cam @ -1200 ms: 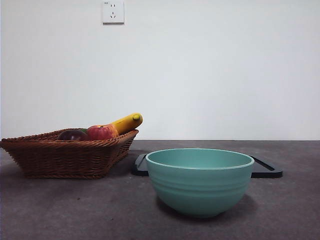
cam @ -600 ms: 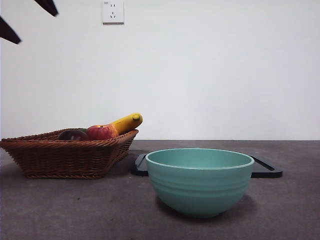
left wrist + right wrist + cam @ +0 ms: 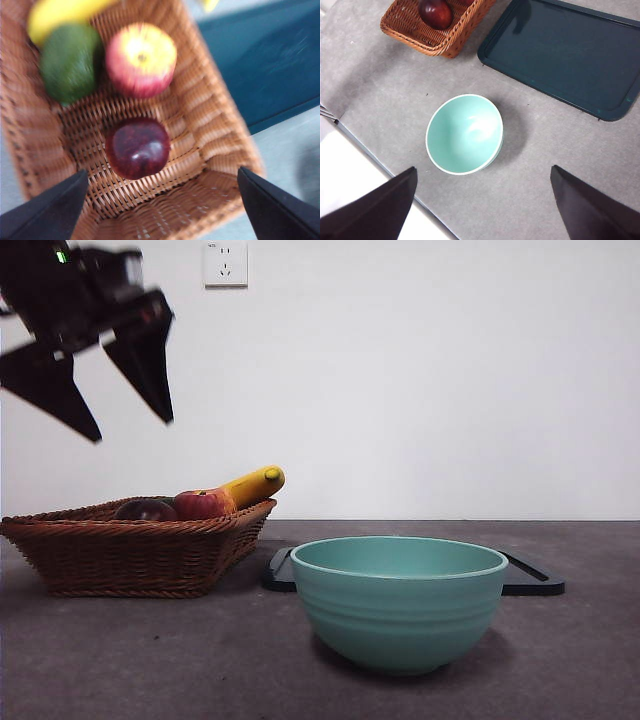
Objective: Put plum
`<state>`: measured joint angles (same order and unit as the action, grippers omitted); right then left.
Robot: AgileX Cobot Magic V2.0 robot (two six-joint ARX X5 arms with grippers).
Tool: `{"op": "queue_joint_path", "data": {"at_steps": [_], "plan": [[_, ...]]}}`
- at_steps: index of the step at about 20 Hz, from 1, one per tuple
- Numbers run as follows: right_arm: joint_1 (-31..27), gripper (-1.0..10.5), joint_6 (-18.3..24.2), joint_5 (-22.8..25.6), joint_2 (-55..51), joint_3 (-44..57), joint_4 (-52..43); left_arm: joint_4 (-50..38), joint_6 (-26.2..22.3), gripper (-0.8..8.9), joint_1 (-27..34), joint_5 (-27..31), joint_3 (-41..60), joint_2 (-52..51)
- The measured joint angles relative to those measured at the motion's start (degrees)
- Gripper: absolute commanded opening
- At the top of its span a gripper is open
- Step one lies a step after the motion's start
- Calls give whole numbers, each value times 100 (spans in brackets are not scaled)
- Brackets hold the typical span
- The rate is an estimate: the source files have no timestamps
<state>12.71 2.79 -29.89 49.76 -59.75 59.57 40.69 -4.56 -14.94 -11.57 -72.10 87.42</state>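
I see the plum lying in the wicker basket, directly below my left gripper and centred between its jaws. Those jaws are spread wide, holding nothing; the right gripper's likewise.

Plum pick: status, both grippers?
Left gripper open, high above wicker basket. Right gripper open, waiting. Plum in the basket, untouched. Nothing covering it.
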Motion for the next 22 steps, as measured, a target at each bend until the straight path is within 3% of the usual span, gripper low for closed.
{"op": "queue_joint_path", "data": {"at_steps": [10,19,22], "plan": [[0,427,0,-2,-2,0,0,-540,-195,472,-20,267,-2,1147],[0,427,0,-2,0,0,0,-710,-223,457,-31,267,-7,1530],[0,427,0,-2,0,0,0,-708,-223,320,-31,269,-7,1530]]}}
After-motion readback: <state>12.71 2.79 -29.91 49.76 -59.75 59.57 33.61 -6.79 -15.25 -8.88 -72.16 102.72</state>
